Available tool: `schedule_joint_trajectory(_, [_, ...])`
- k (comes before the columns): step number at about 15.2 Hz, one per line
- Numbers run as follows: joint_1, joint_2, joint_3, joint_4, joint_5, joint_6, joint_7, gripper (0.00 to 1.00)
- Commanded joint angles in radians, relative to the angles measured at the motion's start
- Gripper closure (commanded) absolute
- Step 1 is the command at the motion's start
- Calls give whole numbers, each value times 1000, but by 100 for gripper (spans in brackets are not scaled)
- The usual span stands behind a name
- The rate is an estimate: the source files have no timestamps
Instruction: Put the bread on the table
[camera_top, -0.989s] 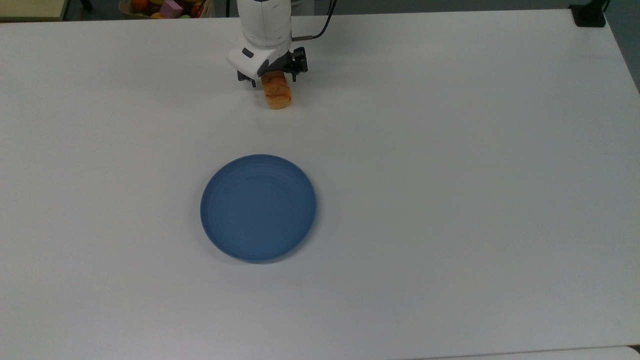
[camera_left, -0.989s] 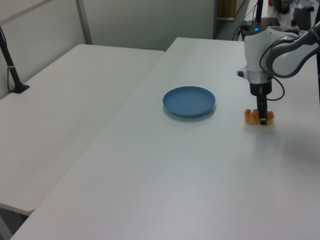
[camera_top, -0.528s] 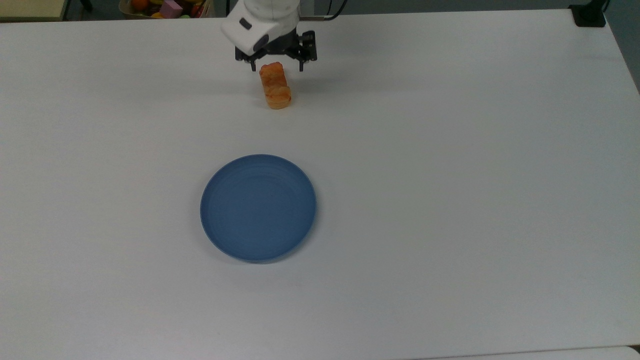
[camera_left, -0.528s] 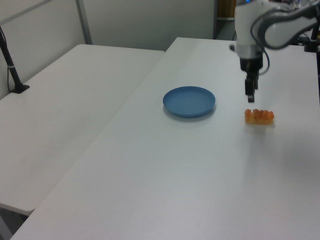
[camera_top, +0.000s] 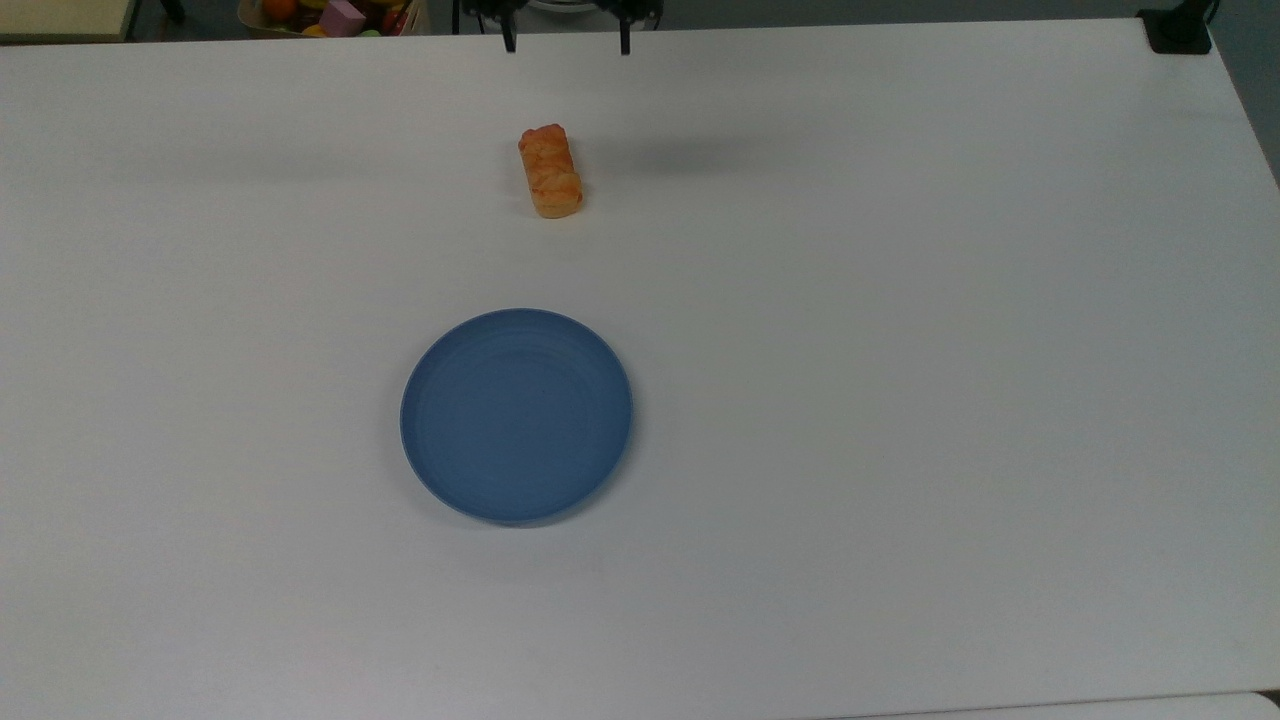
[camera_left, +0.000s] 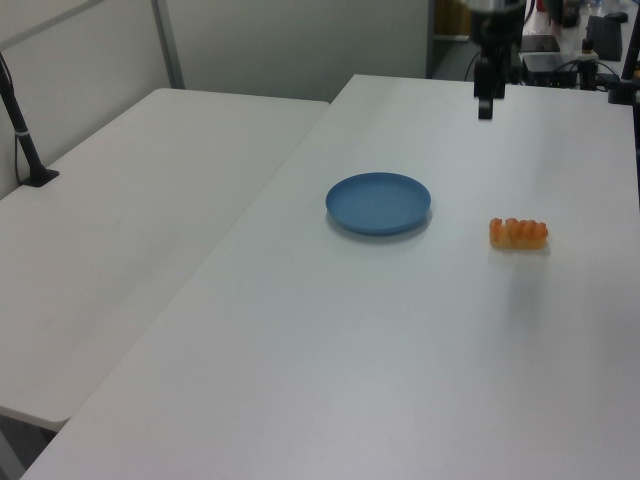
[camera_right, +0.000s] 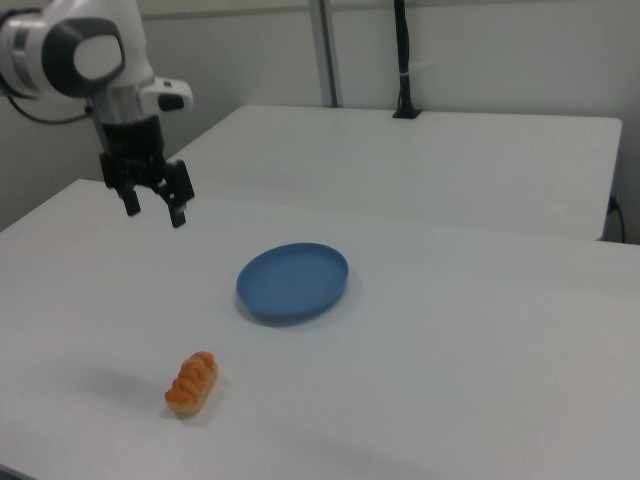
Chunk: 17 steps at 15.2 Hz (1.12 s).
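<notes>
gripper (camera_top: 566, 30) cropped at top edge

The large white rectangular tabletop (camera_top: 900, 400) carries 2 obstacles: a round blue plate (camera_top: 516, 416) near the centre and a small golden-orange ridged bread roll (camera_top: 550, 171) toward the top view's far edge. They lie well apart, leaving open surface between them.

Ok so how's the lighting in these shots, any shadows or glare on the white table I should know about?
Top view: the table is evenly lit with no hard glare; a soft grey shadow patch lies to the top view's right of the bread, and the blue plate casts a faint rim shadow. Right view: a faint smudge of shadow beside the bread, under the raised gripper. Left view: even, slightly soft overall.
</notes>
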Motion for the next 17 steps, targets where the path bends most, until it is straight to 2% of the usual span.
schedule_joint_trajectory(1, [3, -2, -2, 97, 26, -77, 31, 0])
schedule_joint_trajectory(4, [5, -2, -9, 93, 30, -46, -21, 0])
schedule_joint_trajectory(9, [21, -5, -28, 62, 30, 92, -114, 0])
schedule_joint_trajectory(11, [57, -5, -81, 54, 42, 113, -165, 0])
schedule_joint_trajectory(13, [61, -5, -84, 53, 75, 109, -180, 0])
schedule_joint_trajectory(17, [60, -5, -84, 54, 79, 109, -177, 0])
